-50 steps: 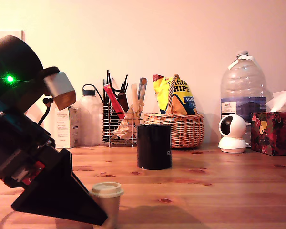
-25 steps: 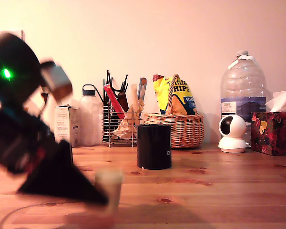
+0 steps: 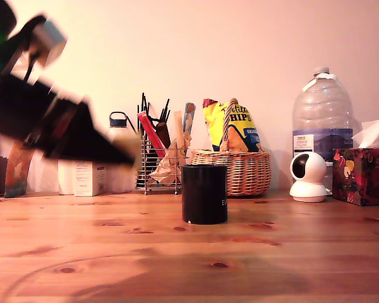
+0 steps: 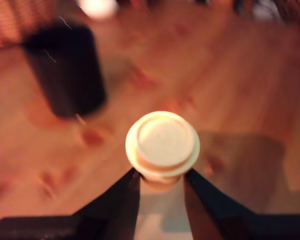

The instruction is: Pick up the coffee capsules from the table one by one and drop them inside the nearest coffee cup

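While the tool (image 4: 161,176) grips it, a tan capsule (image 4: 162,145) shows its round cream top. It has risen off the tabletop (image 3: 271,252), left of the black cup (image 3: 204,194) in the exterior view.

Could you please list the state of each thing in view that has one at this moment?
Gripper: jaws shut on the coffee capsule, raised above the table.
Coffee capsule: held upright, off the table.
Coffee cup: upright on the table; contents not visible.
Water bottle: upright, capped.
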Controlling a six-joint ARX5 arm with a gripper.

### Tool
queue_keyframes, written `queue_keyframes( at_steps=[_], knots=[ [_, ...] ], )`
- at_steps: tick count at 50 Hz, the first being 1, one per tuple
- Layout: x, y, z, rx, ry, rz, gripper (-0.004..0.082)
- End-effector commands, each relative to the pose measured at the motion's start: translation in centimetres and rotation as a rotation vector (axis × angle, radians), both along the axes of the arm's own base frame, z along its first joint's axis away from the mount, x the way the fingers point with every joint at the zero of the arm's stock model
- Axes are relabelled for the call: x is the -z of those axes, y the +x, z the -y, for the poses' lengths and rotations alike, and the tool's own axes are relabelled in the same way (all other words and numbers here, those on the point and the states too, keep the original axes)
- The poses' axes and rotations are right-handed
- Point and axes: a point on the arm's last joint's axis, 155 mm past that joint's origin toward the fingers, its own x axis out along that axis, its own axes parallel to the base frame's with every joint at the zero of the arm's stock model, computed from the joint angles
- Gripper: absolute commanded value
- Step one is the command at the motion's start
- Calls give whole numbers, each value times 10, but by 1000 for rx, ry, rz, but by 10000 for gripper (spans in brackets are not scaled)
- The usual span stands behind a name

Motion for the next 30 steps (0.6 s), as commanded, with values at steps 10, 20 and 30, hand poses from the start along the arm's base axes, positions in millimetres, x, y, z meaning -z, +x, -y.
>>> queue_keyframes(
  at_steps=[10, 20, 30],
  knots=[
    [-19, 10, 2, -30, -41, 13, 158],
    [-27, 18, 0, -60, -37, 33, 158],
    [-37, 25, 2, -78, -52, 29, 158]
  ],
)
